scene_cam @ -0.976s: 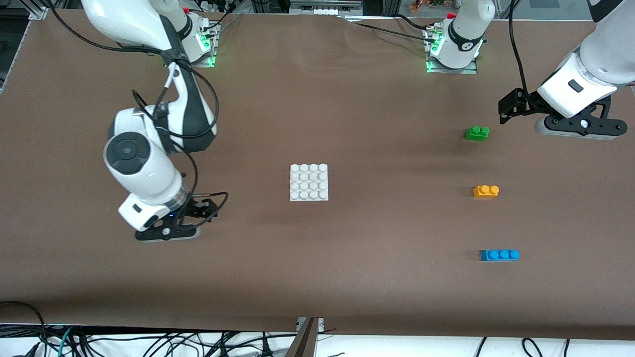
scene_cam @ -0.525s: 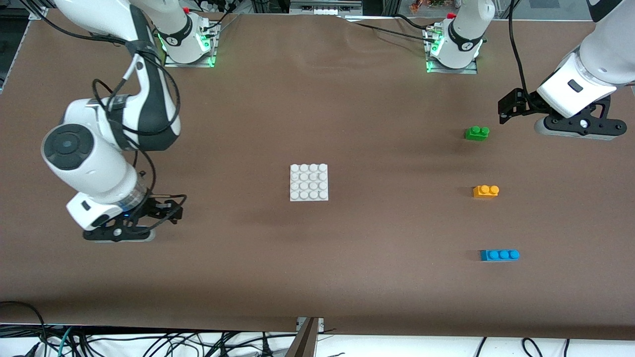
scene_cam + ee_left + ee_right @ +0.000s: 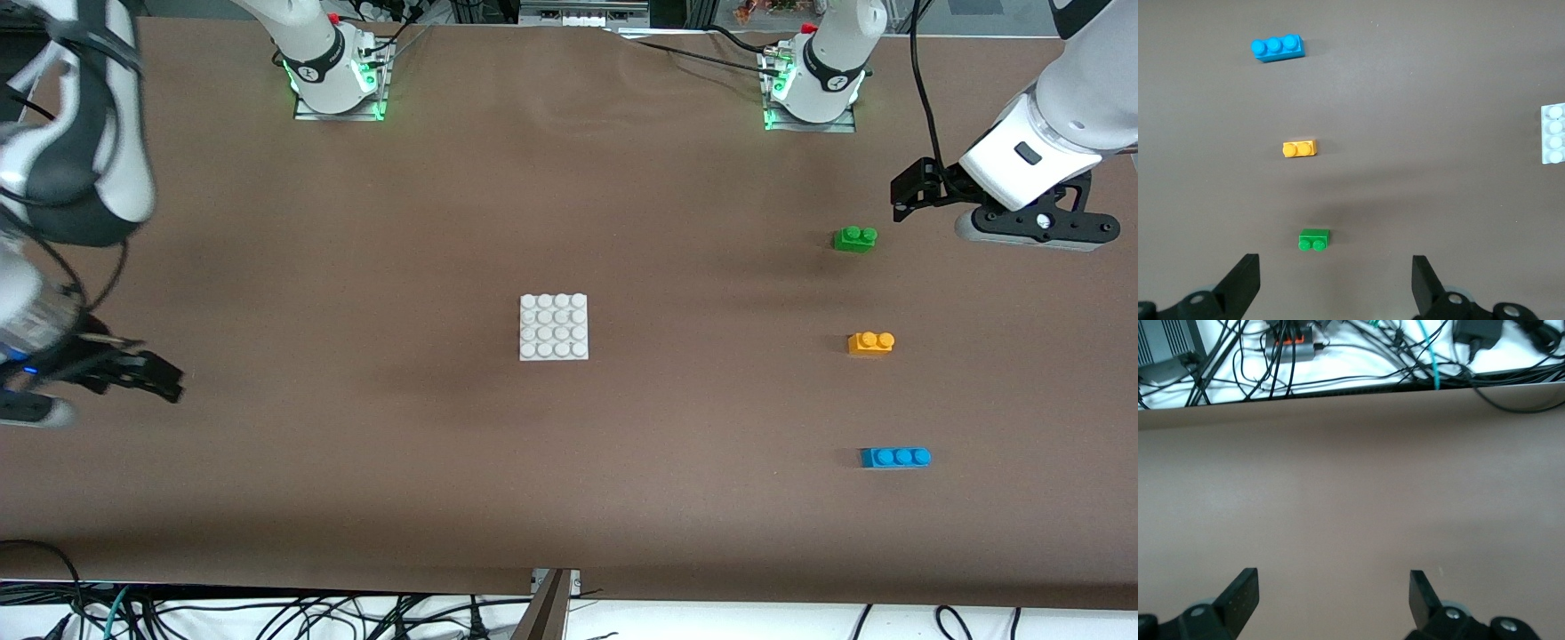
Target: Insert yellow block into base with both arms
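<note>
Right gripper (image 3: pixel 1331 593) has swung to the table's end, empty and open; left gripper (image 3: pixel 1335 283) waits open.

A robotics lab: two bolted-down arms (image 3: pixel 827 62), brown-covered table (image 3: pixel 569 498), tangled cables (image 3: pixel 267 613).

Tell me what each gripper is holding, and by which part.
Nothing is held. The left gripper and the right gripper are both open and empty; the yellow block lies untouched on the table.
</note>
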Controlling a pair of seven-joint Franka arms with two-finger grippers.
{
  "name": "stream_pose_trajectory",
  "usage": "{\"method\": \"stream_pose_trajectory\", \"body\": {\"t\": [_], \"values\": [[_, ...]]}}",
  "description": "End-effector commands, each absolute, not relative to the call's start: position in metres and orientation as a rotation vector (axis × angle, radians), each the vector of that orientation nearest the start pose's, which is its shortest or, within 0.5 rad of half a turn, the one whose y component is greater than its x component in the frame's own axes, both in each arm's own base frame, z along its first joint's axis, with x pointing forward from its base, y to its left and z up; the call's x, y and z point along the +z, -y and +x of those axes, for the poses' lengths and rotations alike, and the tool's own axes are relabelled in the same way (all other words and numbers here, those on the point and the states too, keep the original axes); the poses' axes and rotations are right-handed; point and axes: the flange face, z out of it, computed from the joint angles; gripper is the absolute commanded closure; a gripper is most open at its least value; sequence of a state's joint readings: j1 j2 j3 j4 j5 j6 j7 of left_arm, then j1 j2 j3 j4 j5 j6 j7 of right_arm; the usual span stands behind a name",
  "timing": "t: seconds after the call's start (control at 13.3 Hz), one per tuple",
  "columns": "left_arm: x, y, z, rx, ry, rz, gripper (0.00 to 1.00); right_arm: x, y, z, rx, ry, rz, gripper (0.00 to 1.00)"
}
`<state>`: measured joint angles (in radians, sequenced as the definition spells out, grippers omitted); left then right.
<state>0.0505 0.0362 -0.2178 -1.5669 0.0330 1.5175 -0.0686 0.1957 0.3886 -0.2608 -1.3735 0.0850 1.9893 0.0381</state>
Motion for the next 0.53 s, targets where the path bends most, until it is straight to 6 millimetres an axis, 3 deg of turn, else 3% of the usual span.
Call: {"method": "stream_pose_trajectory", "body": {"t": [0.0, 0.23, 0.45], "values": [[0.608, 0.089, 0.552, 0.126, -0.150, -3.089, 0.00, 0.545, 0.019, 0.656, -0.358, -0.126, -3.095, 0.00], [0.608, 0.089, 0.552, 0.123, -0.150, -3.089, 0.00, 0.568, 0.060, 0.624, -0.329, -0.132, -3.085, 0.00], [0.608, 0.087, 0.552, 0.128, -0.148, -3.088, 0.00, 0.591, 0.077, 0.605, -0.301, -0.055, -3.140, 0.00]]}}
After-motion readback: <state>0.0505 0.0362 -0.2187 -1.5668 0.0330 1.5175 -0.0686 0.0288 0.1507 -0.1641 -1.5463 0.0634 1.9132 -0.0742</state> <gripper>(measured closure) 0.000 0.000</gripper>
